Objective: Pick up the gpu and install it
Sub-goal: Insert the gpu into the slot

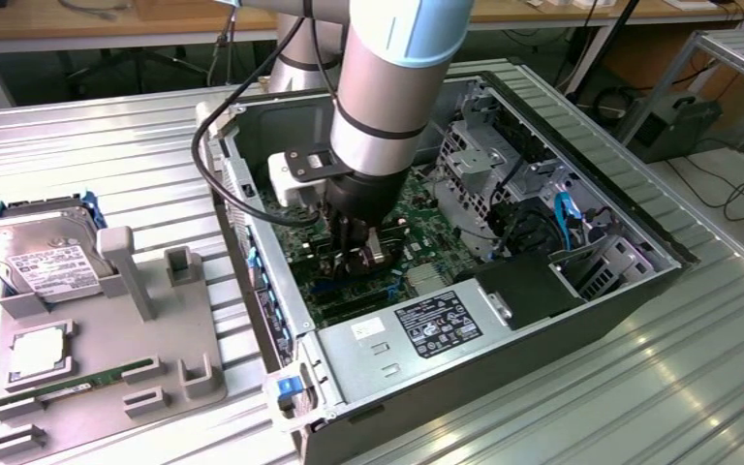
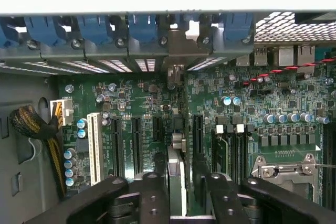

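Tool [image 2: 177, 192] fingers straddle the seated gpu [image 2: 177, 174].

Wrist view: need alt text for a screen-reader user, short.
The robot's hand hangs inside an open PC case with the gpu standing edge-on between its black fingers, lined up with the green motherboard's expansion slots. Blue retention clips line the case's rear wall beyond, and a sleeved cable bundle runs to a white connector beside the slots.
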Robot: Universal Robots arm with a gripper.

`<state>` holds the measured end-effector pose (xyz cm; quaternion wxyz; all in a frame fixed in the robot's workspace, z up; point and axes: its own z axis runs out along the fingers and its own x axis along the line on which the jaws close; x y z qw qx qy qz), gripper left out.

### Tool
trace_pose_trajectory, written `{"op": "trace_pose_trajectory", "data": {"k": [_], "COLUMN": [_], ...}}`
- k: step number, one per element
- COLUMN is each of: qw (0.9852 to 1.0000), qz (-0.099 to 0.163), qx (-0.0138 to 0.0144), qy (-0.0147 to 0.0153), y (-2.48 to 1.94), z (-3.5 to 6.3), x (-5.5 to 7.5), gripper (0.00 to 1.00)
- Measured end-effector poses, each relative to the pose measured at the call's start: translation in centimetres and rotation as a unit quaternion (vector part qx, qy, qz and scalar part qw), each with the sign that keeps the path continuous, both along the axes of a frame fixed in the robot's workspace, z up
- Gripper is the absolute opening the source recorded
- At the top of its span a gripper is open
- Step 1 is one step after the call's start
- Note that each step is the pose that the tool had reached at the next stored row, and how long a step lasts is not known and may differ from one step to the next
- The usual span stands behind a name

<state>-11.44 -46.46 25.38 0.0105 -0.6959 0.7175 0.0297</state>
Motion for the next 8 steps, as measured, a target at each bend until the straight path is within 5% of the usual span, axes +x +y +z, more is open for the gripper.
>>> {"op": "trace_pose_trajectory", "data": {"k": [8], "qw": [1.0000], "qz": [0.000], "qx": [-0.0003], "qy": [0.0000], "y": [0.00], "z": [0.42], "x": [0.00], "gripper": [0.46]}}
